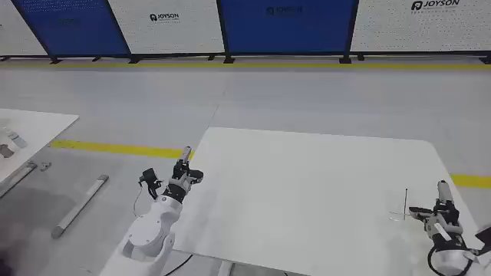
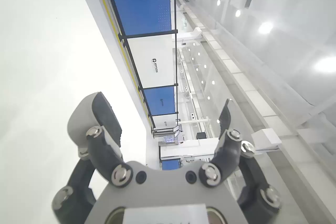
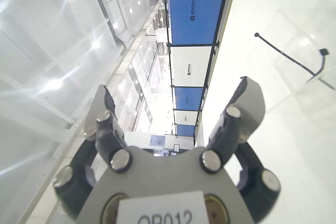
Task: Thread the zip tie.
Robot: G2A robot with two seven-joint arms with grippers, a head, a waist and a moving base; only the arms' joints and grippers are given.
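Both wide open and empty, the left end effector point(image 2: 164, 104) sits at the left edge of the table point(image 1: 307, 192) and the right end effector point(image 3: 174, 84) near the black zip tie point(image 3: 286, 55) by its right edge, threading apparently not begun, with grasping the tie likely next.

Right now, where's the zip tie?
Top view: zip tie sits near the right edge of the table by a clear piece, beside the open right gripper.
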